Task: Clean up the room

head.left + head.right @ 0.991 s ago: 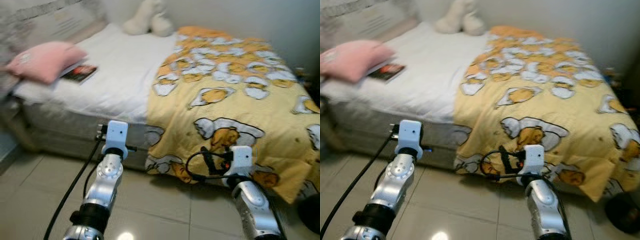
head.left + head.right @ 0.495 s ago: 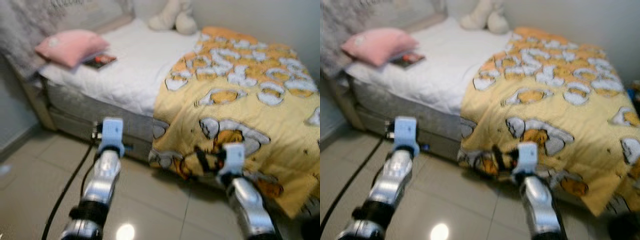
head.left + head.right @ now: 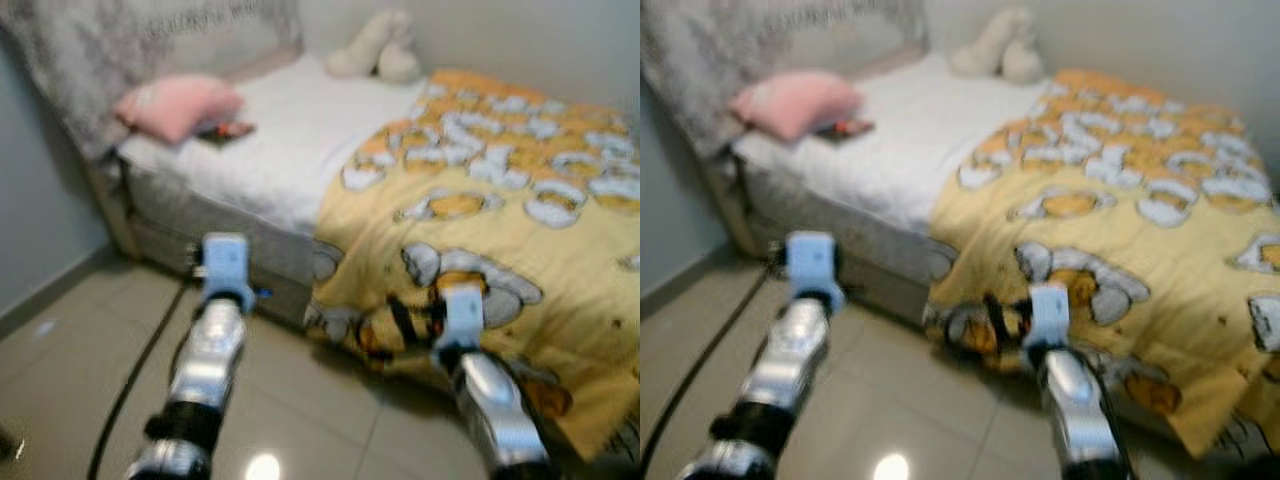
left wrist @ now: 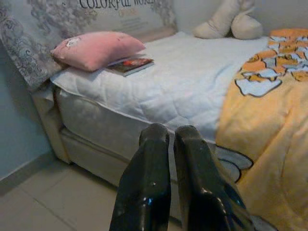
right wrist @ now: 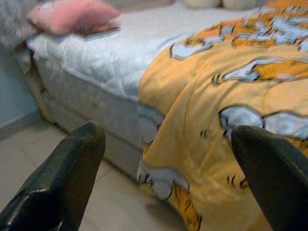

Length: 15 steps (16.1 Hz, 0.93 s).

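While both arms reach out over the tiled floor (image 3: pixel 70 350), the bed (image 3: pixel 290 150) stands ahead, its yellow patterned blanket (image 3: pixel 500 200) draped over the near edge. Left gripper (image 4: pixel 169 139): jaws together, empty, aimed at the mattress side. Right gripper (image 5: pixel 168 144): jaws wide apart, empty, facing the blanket's hanging corner. Left wrist view is sharp: pink pillow (image 4: pixel 96 48) with a book (image 4: pixel 130 65) tucked against it, plush toy (image 4: pixel 231 21) by the wall. Head views are blurred.
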Available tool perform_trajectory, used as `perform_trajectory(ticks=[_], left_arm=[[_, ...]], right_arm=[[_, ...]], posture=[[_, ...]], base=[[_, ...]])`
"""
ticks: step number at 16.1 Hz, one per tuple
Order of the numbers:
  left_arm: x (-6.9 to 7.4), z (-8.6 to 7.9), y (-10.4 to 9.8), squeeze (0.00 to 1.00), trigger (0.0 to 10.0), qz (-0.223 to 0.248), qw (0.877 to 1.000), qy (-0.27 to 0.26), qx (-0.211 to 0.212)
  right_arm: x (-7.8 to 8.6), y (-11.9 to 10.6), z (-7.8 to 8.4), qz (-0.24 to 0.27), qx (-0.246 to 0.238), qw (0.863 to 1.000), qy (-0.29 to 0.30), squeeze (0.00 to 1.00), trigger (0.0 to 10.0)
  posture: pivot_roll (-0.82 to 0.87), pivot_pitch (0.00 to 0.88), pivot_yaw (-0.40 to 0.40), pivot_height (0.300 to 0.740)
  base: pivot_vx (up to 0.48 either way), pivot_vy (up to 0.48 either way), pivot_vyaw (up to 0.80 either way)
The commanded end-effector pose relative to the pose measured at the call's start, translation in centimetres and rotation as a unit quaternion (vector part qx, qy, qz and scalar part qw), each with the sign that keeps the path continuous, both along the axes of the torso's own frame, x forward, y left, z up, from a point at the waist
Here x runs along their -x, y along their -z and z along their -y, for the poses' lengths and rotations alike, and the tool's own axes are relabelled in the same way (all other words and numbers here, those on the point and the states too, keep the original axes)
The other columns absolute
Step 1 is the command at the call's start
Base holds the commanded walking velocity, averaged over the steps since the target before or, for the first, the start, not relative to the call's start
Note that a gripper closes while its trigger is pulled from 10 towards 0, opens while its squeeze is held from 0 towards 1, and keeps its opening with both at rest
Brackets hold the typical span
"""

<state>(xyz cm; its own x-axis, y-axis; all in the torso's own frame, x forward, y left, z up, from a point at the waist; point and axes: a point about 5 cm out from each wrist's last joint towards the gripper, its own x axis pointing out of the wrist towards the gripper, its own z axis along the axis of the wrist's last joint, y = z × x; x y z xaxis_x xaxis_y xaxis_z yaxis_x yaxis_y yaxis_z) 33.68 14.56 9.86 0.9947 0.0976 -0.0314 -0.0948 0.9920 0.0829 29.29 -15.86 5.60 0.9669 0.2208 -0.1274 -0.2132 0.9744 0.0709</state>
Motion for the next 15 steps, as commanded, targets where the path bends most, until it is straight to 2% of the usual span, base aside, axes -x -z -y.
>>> perform_trajectory(ticks=[1,10,12,15], left_arm=[[0.0,1.0,0.5,0.0,10.0,-0.015,1.0,0.008,0.012],[0.1,0.0,0.9,0.0,10.0,-0.023,0.999,-0.019,0.011],[0.4,0.4,1.1,0.0,10.0,-0.026,1.0,0.0,0.004],[0.3,1.0,0.5,0.0,10.0,-0.008,0.999,0.019,-0.031]], right_arm=[[0.2,0.2,1.2,-0.006,-0.003,1.0,0.021,0.0,10.0],[0.0,0.0,1.3,-0.001,-0.002,1.0,0.009,0.0,10.0],[0.1,0.3,1.3,-0.005,-0.001,1.0,0.005,0.0,10.0],[0.2,0.4,1.2,-0.007,-0.004,1.0,0.0,0.0,10.0]], posture=[[0.09,0.0,-0.03,0.74],[0.1,0.0,-0.034,0.74],[0.1,0.0,-0.035,0.74],[0.11,0.0,-0.033,0.74]], base=[[0.472,0.0,0.56],[0.48,0.0,0.49],[0.0,0.0,0.48],[0.0,0.0,0.48]])
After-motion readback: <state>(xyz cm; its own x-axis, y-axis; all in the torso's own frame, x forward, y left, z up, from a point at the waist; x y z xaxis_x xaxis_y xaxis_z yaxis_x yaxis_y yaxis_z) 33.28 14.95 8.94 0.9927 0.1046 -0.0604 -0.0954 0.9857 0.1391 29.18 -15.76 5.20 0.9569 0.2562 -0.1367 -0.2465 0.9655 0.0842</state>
